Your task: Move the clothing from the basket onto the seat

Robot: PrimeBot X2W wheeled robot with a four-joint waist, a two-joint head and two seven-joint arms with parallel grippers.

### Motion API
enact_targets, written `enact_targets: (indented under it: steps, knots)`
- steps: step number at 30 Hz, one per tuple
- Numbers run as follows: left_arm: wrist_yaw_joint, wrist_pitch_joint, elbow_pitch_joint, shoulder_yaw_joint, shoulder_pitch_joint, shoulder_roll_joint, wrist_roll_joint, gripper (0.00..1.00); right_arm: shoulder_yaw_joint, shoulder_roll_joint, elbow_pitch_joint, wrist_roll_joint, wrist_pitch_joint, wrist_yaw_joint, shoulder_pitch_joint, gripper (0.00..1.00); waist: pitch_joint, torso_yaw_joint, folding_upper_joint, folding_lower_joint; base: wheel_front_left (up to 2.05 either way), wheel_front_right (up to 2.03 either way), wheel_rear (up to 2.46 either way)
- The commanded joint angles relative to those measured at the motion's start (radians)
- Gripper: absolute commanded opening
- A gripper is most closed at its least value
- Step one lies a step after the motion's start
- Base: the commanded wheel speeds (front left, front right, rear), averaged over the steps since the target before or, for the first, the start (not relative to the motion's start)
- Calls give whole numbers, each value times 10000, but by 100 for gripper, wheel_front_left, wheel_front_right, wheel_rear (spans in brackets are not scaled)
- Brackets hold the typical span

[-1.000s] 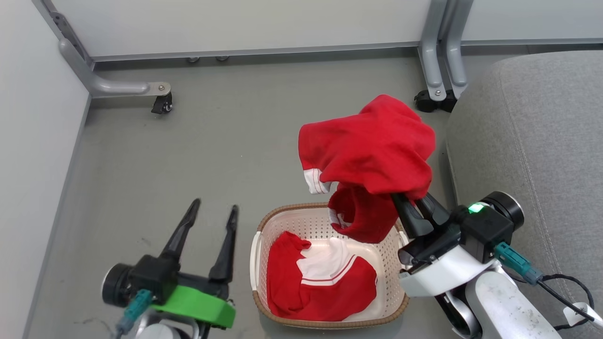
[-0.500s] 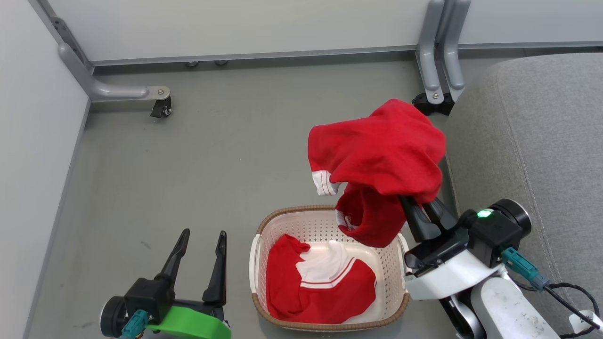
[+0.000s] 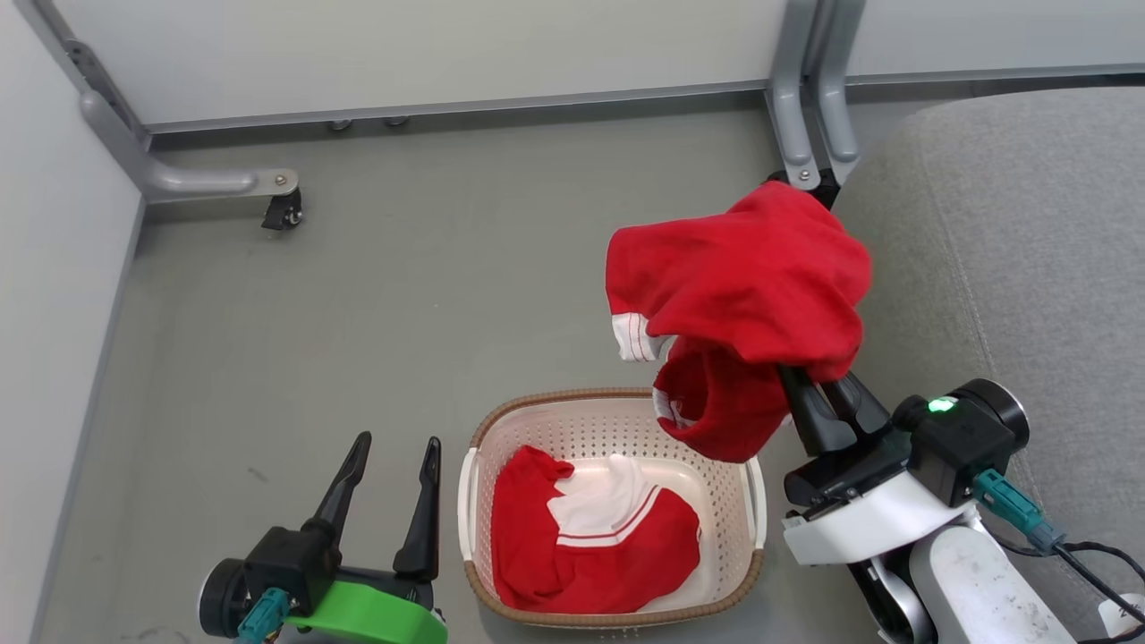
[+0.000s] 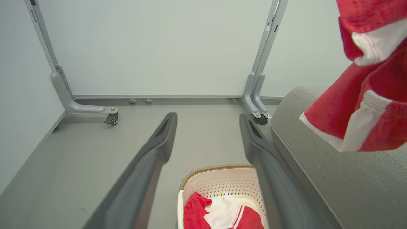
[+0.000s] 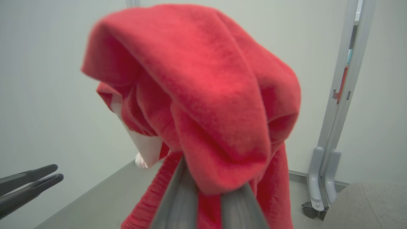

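Your right claw is pinching the white-trimmed red garment, which drapes over its fingertips and hangs above the far right corner of the basket. Below and left of that claw, the striped garment lies in the basket, and the seat is just to the claw's right. Your left claw is spread and empty, left of the basket.

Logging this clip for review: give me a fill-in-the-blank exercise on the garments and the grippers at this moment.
1. The right gripper is ____ on the white-trimmed red garment.
2. The left gripper is ____, with nothing between its fingers.
3. The striped garment lies inside the ____.
4. The seat is on the robot's ____ side.
Missing words: shut; open; basket; right.
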Motion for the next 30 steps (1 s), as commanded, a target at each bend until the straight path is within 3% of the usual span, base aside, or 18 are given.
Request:
enact_targets:
  steps: [1,11,30]
  knots:
    - [-25,-5,-27,2,-6,11,1,100,-61,-14,-56,-17,-35,-8,86,0,55,-150,0,0,0,0,0]
    - [-24,-5,-38,-159,-102,10,35,100,-490,69,-189,-67,-34,-8,258,0,173,-1131,0,0,0,0,0]
    - [-25,-5,-204,-637,-628,466,203,100,-1557,767,-643,-55,-34,-8,751,0,982,-4502,0,0,0,0,0]
